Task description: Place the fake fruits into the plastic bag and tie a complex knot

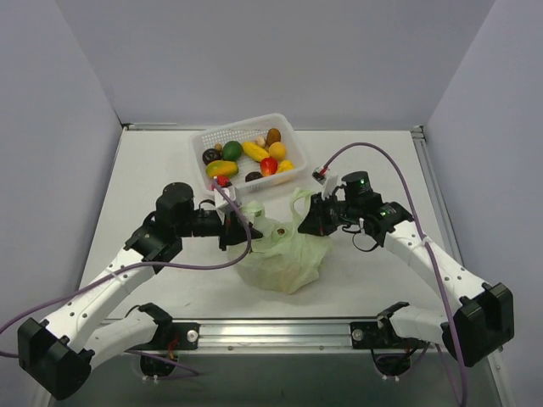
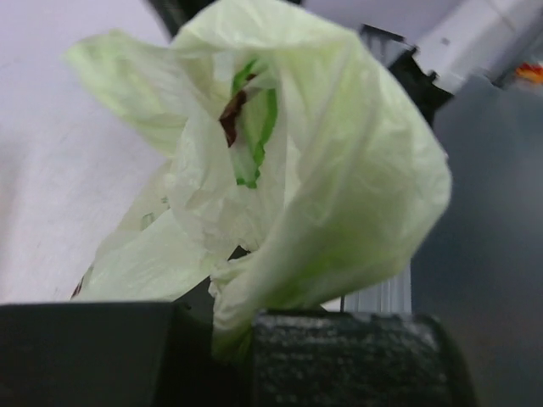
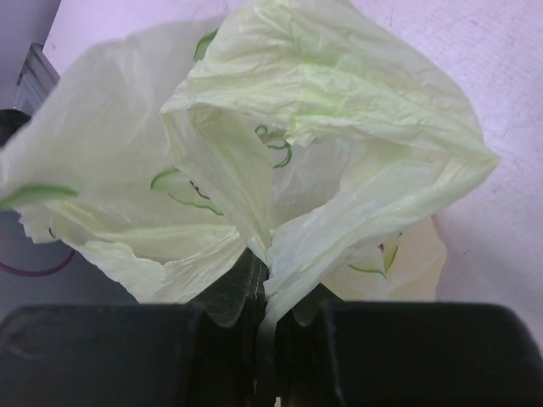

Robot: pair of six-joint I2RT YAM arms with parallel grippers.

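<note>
Crumpled plastic bag (image 1: 284,263) sits on bench (image 1: 153,170), lower centre. The left pincer (image 1: 243,231) is clamped on bag's left side, right pincer (image 1: 307,222) clamped on its right side. Beyond, fake fruits (image 1: 246,154) lie in white basket (image 1: 295,140), upper centre.

bright even light, soft faint shadows, sharp top view, blurry close-up wrist views

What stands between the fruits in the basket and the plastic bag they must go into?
No separate object lies between the fake fruits in the white basket and the plastic bag. Only the arms crowd it: the left gripper and right gripper are each shut on the bag's upper plastic.
</note>
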